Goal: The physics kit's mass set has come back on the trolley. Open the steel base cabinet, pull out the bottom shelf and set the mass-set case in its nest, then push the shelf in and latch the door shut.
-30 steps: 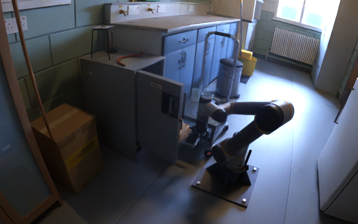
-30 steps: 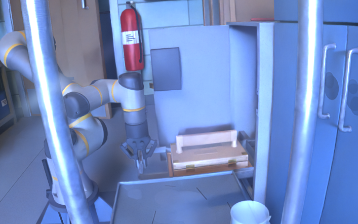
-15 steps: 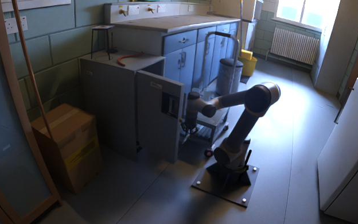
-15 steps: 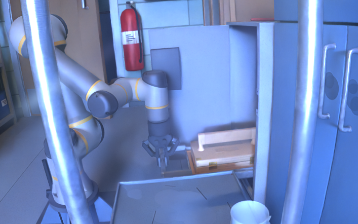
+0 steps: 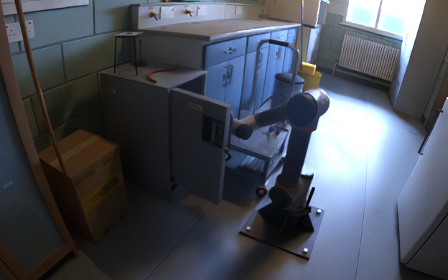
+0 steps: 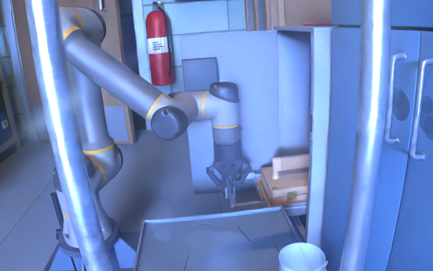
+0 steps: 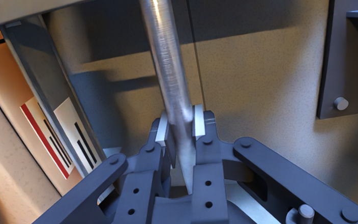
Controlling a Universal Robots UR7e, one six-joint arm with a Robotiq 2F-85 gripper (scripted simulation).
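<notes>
The wooden mass-set case (image 6: 287, 182) is partly hidden by the steel cabinet's (image 5: 143, 118) front edge. It rests on the bottom shelf (image 6: 271, 202), which reaches a little way out of the cabinet. The case has a raised wooden handle and brass clasps. The shelf's metal pull bar (image 7: 172, 83) is held in my gripper (image 6: 228, 193), which is closed around it and points down in front of the shelf. The cabinet door (image 5: 199, 143) stands open behind the gripper.
Behind the cabinet a long counter with blue cupboards (image 5: 233, 68) runs along the wall. The steel trolley (image 6: 218, 239) stands close in front of the shelf, with upright posts and a white beaker (image 6: 302, 258). A cardboard box (image 5: 86, 179) sits left of the cabinet.
</notes>
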